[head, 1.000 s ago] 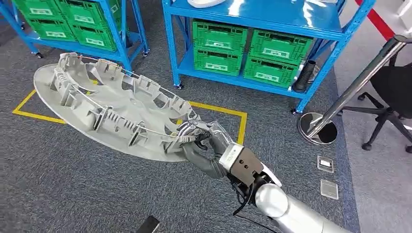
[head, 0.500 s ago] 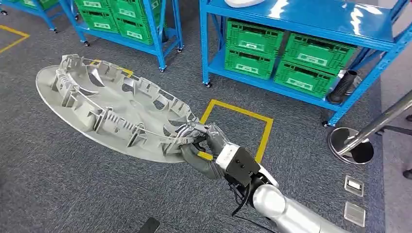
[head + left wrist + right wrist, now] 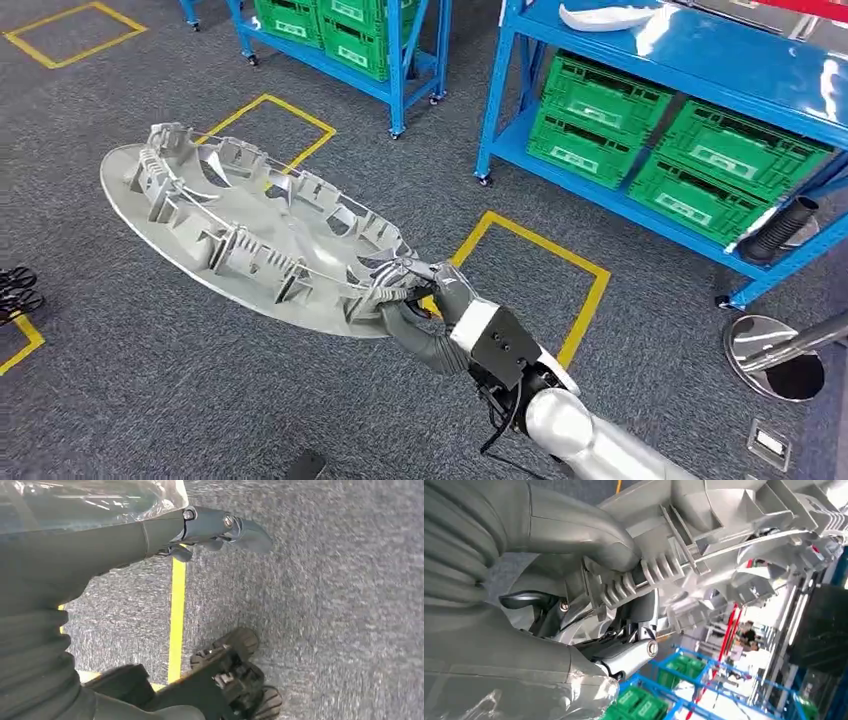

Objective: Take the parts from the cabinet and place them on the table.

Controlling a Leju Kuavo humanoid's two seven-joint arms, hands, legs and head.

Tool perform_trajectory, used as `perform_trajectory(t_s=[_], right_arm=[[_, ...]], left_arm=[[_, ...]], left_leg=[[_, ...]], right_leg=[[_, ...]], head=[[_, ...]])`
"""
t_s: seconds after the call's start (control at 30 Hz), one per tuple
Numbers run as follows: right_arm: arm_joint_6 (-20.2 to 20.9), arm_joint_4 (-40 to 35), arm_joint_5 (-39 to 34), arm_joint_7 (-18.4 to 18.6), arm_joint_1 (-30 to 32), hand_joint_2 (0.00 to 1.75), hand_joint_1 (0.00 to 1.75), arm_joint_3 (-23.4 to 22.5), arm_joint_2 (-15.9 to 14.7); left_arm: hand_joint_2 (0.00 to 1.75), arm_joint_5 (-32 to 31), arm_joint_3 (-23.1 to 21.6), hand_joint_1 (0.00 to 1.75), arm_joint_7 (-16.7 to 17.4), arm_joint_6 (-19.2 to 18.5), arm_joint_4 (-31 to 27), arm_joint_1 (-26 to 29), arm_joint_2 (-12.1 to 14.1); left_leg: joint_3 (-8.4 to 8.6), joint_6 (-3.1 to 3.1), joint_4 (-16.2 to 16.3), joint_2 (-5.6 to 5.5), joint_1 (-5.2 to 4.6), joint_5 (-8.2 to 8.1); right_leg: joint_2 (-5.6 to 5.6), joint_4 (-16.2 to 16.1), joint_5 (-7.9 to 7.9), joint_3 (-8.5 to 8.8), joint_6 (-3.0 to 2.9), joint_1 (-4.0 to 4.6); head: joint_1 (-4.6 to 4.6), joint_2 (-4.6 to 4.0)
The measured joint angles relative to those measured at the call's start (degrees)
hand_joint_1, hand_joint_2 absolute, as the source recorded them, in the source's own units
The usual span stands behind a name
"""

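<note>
A large grey wheel cover [image 3: 240,235] hangs above the carpet, tilted, with its ribbed inner side up. My right hand [image 3: 420,312] grips its near rim, with the thumb over the ribs and wire ring. The right wrist view shows this hold up close: my right hand [image 3: 574,535] clamps the wheel cover [image 3: 724,525] at its ribbed edge. My left hand [image 3: 100,535] hangs over grey carpet with its fingers stretched out and nothing in them.
Blue racks [image 3: 520,95] with green crates [image 3: 690,170] stand ahead and to the right; a white part [image 3: 605,15] lies on the top shelf. Yellow tape squares [image 3: 530,250] mark the carpet. A chrome stand base [image 3: 775,360] and black hose [image 3: 785,228] are at right.
The whole picture has shifted: the camera has turned left, and racks and tape slid to the right. My right hand still holds the wheel cover the same way.
</note>
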Motion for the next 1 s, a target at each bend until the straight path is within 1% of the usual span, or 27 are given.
perform_trajectory(t_s=[0.03,0.07,0.1,0.13,0.17,0.2,0.27,0.3,0.33,0.37,0.4,0.43,0.47,0.5,0.53,0.57,0.6,0.63,0.67,0.7,0.73,0.8,0.83,0.87,0.9,0.97,1.0], right_arm=[[0.02,0.00,0.00,0.00,0.11,1.75,1.75,-0.04,-0.04],[0.07,0.00,0.00,0.02,0.10,1.75,1.75,-0.06,-0.04],[0.07,0.00,0.13,0.07,0.09,1.75,1.75,-0.11,-0.04],[0.07,0.00,0.22,0.13,0.08,1.75,1.75,-0.20,-0.04],[0.00,-0.04,0.26,0.17,0.15,1.75,1.75,-0.22,-0.04],[0.00,-0.04,0.37,0.20,0.10,1.75,1.75,-0.26,-0.07],[-0.17,-0.04,0.52,0.37,0.13,1.75,1.75,-0.37,-0.09],[-0.26,-0.04,0.55,0.44,0.12,1.75,1.75,-0.48,-0.04],[-0.26,-0.04,0.57,0.55,0.17,1.75,1.75,-0.55,-0.04],[-0.26,-0.07,0.59,0.54,0.19,1.75,1.75,-0.63,-0.02],[-0.26,-0.07,0.59,0.52,0.20,1.75,1.75,-0.70,-0.02],[-0.33,-0.04,0.61,0.55,0.22,1.75,1.75,-0.74,-0.02],[-0.39,-0.04,0.61,0.55,0.24,1.75,1.75,-0.76,-0.02],[-0.41,-0.04,0.59,0.55,0.32,1.75,1.75,-0.74,-0.02],[-0.39,-0.02,0.59,0.57,0.37,1.75,1.75,-0.76,-0.02],[-0.41,-0.02,0.61,0.61,0.38,1.75,1.75,-0.76,-0.02],[-0.39,-0.02,0.59,0.63,0.37,1.75,1.75,-0.76,-0.02],[-0.39,-0.02,0.59,0.63,0.37,1.75,1.75,-0.76,-0.02],[-0.41,-0.02,0.59,0.63,0.37,1.75,1.75,-0.81,-0.02],[-0.41,-0.02,0.59,0.63,0.36,1.75,1.75,-0.90,-0.04],[-0.41,-0.02,0.59,0.63,0.36,1.75,1.75,-0.96,-0.04],[-0.41,-0.02,0.59,0.63,0.31,1.75,1.75,-1.09,-0.02],[-0.41,0.00,0.59,0.65,0.27,1.75,1.75,-1.27,-0.04],[-0.41,0.02,0.59,0.61,0.27,1.75,1.75,-1.33,-0.04],[-0.39,0.02,0.48,0.59,0.39,1.75,1.75,-1.35,-0.09],[-0.39,0.28,0.16,0.57,0.64,1.75,1.75,-1.35,-0.15],[-0.39,0.44,0.11,0.57,0.72,1.75,1.75,-1.38,-0.15]], left_arm=[[1.75,0.11,0.00,0.00,0.00,0.00,0.00,0.06,0.02],[1.75,0.20,0.00,0.00,0.02,0.00,0.00,0.06,0.02],[1.75,0.26,0.00,0.00,0.02,0.00,-0.02,0.02,0.00],[1.75,0.28,0.00,0.00,0.02,0.00,-0.02,0.01,-0.09],[1.75,0.37,0.00,0.00,0.04,0.00,-0.02,-0.15,-0.11],[1.75,0.39,0.00,0.00,0.07,0.00,-0.02,-0.14,-0.11],[1.75,0.46,0.00,0.00,0.09,-0.07,0.00,0.10,-0.11],[1.75,0.44,0.00,0.00,0.11,-0.09,0.04,0.27,0.13],[1.75,0.44,-0.02,0.00,0.17,-0.09,-0.02,0.36,0.07],[1.75,0.37,-0.04,0.00,0.17,-0.11,0.00,0.18,0.07],[1.75,0.31,-0.04,0.00,0.17,-0.09,0.00,-0.07,0.07],[1.75,0.24,-0.04,0.00,0.17,-0.09,0.00,-0.24,0.07],[1.75,0.24,-0.04,0.00,0.17,-0.09,0.00,-0.28,0.07],[1.75,0.24,-0.04,0.00,0.17,-0.09,0.00,-0.21,0.07],[1.75,0.26,-0.07,0.00,0.17,-0.09,0.00,-0.15,0.09],[1.75,0.24,-0.09,0.00,0.20,-0.09,0.00,-0.18,0.11],[1.75,0.24,-0.09,0.00,0.31,-0.11,0.00,-0.27,0.15],[1.75,0.24,-0.09,0.00,0.33,-0.11,0.00,-0.35,0.17],[1.75,0.22,-0.09,0.00,0.35,-0.09,-0.02,-0.55,0.15],[1.75,0.20,-0.09,0.00,0.35,-0.09,-0.02,-0.65,0.15],[1.75,0.20,-0.07,0.00,0.35,-0.09,-0.02,-0.63,0.17],[1.75,0.26,-0.07,0.00,0.50,-0.09,0.00,-0.44,0.31],[1.75,0.26,-0.09,0.00,0.48,-0.07,-0.02,-0.32,0.26],[1.75,0.28,-0.09,0.00,0.39,-0.04,-0.02,-0.40,0.26],[1.75,0.44,-0.07,0.00,0.33,-0.07,-0.02,-0.49,0.24],[1.75,0.98,-0.07,0.00,0.31,-0.63,-0.04,-0.40,0.17],[1.75,1.16,-0.07,0.00,0.31,-0.96,-0.02,-0.24,0.17]], left_leg=[[0.01,0.00,0.09,-0.87,-0.05,0.00],[0.01,-0.01,0.22,-1.66,-0.05,0.00],[0.01,-0.08,0.40,-2.44,-0.05,-0.04],[-0.16,-0.21,0.59,-3.18,0.13,-0.12],[-0.58,-0.54,0.86,-3.88,-0.12,-0.04],[-0.99,-0.89,1.00,-4.40,0.16,0.15],[-1.30,-1.66,0.58,-5.63,0.61,0.58],[-1.33,-2.06,0.52,-6.21,0.33,0.64],[-1.51,-2.36,1.00,-3.32,0.00,-0.06],[-2.42,-2.83,2.95,-0.70,0.01,-1.59],[-4.17,-3.24,6.84,0.63,0.25,-3.70],[-6.28,-3.51,11.46,1.19,0.41,-5.75],[-8.09,-3.75,15.43,1.40,0.52,-7.05],[-8.69,-3.94,16.82,1.42,0.64,-6.88],[-7.92,-4.01,15.66,1.46,0.74,-5.52],[-6.13,-3.95,12.26,1.64,0.76,-3.41],[-3.47,-3.80,7.38,2.16,0.74,-1.00],[-0.52,-3.46,1.94,4.19,0.58,1.08],[0.16,-2.98,0.78,6.46,-0.30,-0.01],[-0.06,-2.17,0.17,5.98,-0.28,0.17],[-0.37,-1.73,0.45,5.57,-0.37,0.08],[-0.46,-0.93,0.16,4.38,-0.44,0.23],[-0.16,-0.55,-0.20,3.94,0.08,0.48],[-0.23,-0.29,-0.21,3.41,0.12,0.54],[-0.27,0.02,-0.19,2.95,0.12,0.56],[-0.27,0.17,-0.14,1.72,0.00,0.52],[-0.27,0.21,-0.06,1.10,-0.08,0.49]], right_leg=[[0.07,-1.87,2.06,0.74,-0.23,0.01],[0.35,-5.70,4.59,2.47,-0.48,0.01],[1.19,-10.55,7.25,4.68,-0.78,0.00],[3.81,-15.22,9.00,6.61,-1.16,-0.09],[5.43,-16.02,8.51,7.09,-1.27,-0.31],[4.88,-16.86,8.14,7.39,-1.11,-0.24],[3.93,-16.60,8.18,7.29,-1.39,0.16],[3.00,-17.27,8.51,7.54,-1.91,-0.39],[2.23,-17.69,8.69,7.84,-2.19,-0.52],[1.52,-17.82,8.75,8.00,-2.39,-0.51],[0.63,-17.81,8.66,8.05,-2.63,-0.46],[-0.26,-17.75,8.59,8.07,-2.70,-0.42],[-1.10,-17.70,8.52,8.07,-2.70,-0.42],[-1.85,-17.69,8.43,8.09,-2.67,-0.43],[-2.51,-17.67,8.34,8.15,-2.56,-0.44],[-3.01,-17.64,8.23,8.24,-2.42,-0.44],[-3.57,-17.60,8.07,8.47,-2.22,-0.44],[-4.12,-17.59,7.82,8.75,-1.95,-0.36],[-4.56,-17.53,7.68,8.68,-1.67,0.17],[-4.83,-17.36,7.65,8.58,-1.48,0.25],[-5.44,-17.46,7.63,8.68,-1.12,0.26],[-6.62,-17.76,7.50,9.10,-0.45,0.15],[-5.13,-17.36,6.66,9.01,-0.05,-0.14],[-2.47,-15.53,5.32,8.14,0.00,-0.19],[-0.92,-11.57,3.16,6.34,-0.05,-0.20],[0.05,-2.85,-0.11,1.95,-0.02,-0.14],[0.09,-0.40,-0.20,0.50,-0.06,-0.12]], head=[[0.00,0.00],[0.02,0.00],[0.00,0.00],[0.07,0.00],[-0.25,0.00],[-0.11,0.00],[0.00,0.00],[-0.07,0.00],[-0.06,0.00],[-0.96,0.00],[-1.00,0.00],[-1.09,0.00],[-1.11,0.00],[-1.11,0.00],[-1.14,0.00],[-1.11,0.00],[-1.14,0.00],[-1.14,0.00],[-1.14,0.00],[-1.22,0.00],[-0.92,0.00],[-1.03,0.00],[-0.87,0.00],[-0.81,0.00],[-0.41,0.00],[-0.07,0.00],[-0.07,0.00]])
